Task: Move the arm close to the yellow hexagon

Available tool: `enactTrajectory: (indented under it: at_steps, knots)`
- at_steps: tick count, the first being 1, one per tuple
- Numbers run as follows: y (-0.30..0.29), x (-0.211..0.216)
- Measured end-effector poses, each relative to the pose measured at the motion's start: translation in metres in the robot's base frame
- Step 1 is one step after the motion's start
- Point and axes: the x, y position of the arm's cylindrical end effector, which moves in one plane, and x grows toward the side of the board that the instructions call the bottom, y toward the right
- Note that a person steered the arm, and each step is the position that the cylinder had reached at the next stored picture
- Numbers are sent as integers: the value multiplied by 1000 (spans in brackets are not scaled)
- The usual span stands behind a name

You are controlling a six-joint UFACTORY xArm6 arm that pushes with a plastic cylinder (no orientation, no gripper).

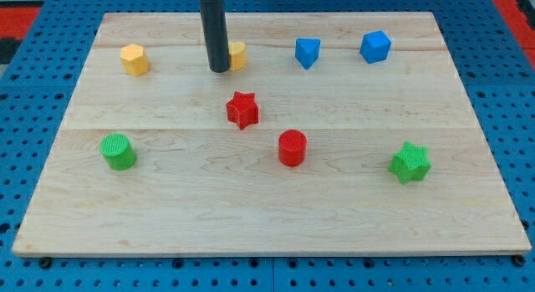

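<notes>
Rod tip beside one yellow block, with the yellow hexagon off to the view's left.

My tip (220, 70) is a bare rod with nothing to open or close; it holds nothing and stands just left of a half-hidden yellow block (238, 54), maybe touching. The yellow hexagon (134, 59) sits near the board's (251, 217) top-left, well apart from the tip. It looks light, stiff and smooth, likely to slide easily; a flat side face is the place to meet it. Count: two yellow, two blue (308, 52) (375, 46), a red star (242, 110), a red cylinder (292, 148), a green cylinder (118, 151), a green star (410, 161).
</notes>
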Motion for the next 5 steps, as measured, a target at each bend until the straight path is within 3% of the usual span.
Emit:
enactTrajectory:
  at_steps: [2, 5]
  knots:
    - [-25, 13]
    - [-143, 26]
